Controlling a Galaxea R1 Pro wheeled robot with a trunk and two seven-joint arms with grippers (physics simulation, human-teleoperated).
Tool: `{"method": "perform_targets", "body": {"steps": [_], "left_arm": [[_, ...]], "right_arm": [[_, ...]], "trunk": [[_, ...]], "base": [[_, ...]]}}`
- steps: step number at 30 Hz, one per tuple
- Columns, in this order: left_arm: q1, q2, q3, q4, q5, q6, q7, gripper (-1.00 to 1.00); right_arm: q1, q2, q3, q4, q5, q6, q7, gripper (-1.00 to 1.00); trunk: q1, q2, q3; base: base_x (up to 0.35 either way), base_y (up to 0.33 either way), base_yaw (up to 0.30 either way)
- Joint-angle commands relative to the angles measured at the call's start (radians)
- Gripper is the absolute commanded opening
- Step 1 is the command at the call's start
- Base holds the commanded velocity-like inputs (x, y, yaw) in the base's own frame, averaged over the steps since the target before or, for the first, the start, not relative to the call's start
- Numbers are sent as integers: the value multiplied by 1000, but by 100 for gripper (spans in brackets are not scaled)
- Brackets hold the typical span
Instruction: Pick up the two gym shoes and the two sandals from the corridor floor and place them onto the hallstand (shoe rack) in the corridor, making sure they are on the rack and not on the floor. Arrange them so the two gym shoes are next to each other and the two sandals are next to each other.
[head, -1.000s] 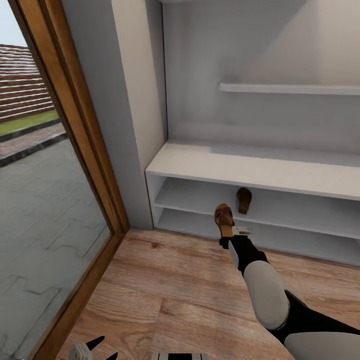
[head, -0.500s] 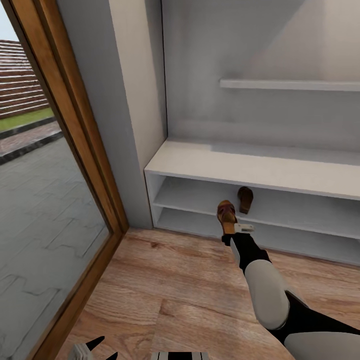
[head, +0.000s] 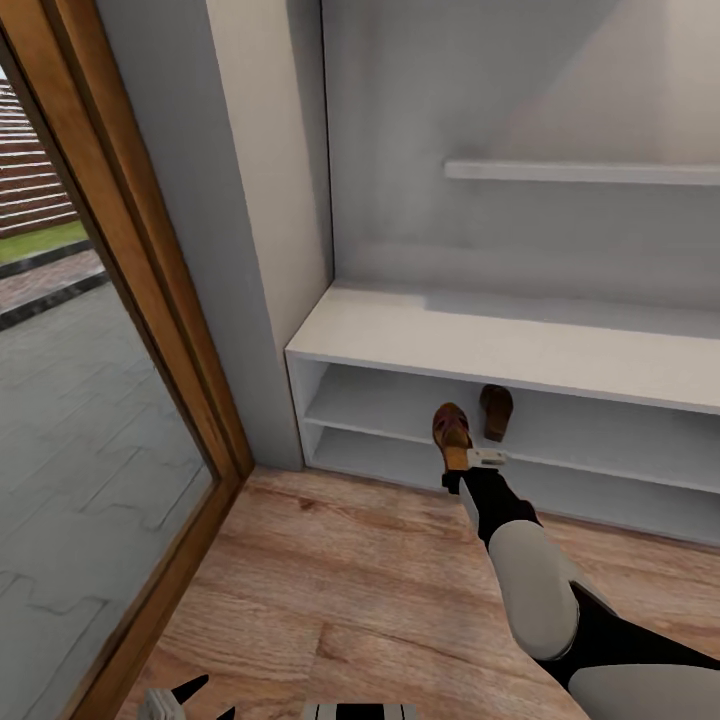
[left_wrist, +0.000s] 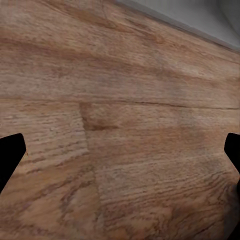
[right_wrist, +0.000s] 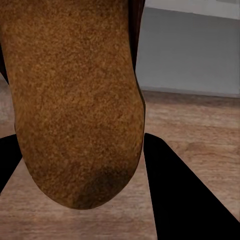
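My right gripper (head: 457, 468) is shut on a brown sandal (head: 450, 432), holding it by the heel in the air just in front of the hallstand's (head: 470, 345) upper open shelf. The right wrist view looks at that sandal's mottled footbed (right_wrist: 75, 100) between the dark fingers (right_wrist: 175, 195). The second sandal (head: 495, 410) lies on the upper shelf, a little to the right of the held one. My left gripper (head: 195, 700) hangs open low over the corridor floor (head: 350, 580), its fingertips (left_wrist: 10, 157) wide apart above bare planks. The gym shoes are out of view.
A wood-framed glass door (head: 110, 330) runs along the left, with a grey wall pier (head: 250, 230) between it and the rack. A wall shelf (head: 580, 172) hangs above the bench top. Open floor lies in front of the rack.
The view has drifted slightly right and closer to the rack. My right arm has carried the held sandal a little nearer the upper shelf and the other sandal.
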Motion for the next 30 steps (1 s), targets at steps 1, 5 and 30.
{"method": "perform_targets", "body": {"steps": [1, 5, 30], "left_arm": [[-1, 0, 2, 1, 1, -5, -4, 100], [-1, 0, 3, 1, 1, -5, -4, 100], [-1, 0, 3, 1, 1, -5, -4, 100]], "right_arm": [[-1, 1, -4, -2, 1, 4, -1, -100], [-1, 1, -5, -3, 1, 4, -1, -100], [-1, 1, -6, -2, 1, 4, -2, -100]], "trunk": [[0, 0, -1], [0, 0, -1], [0, 0, -1]], "base": [[116, 0, 0], [51, 0, 0], [143, 0, -71]]}}
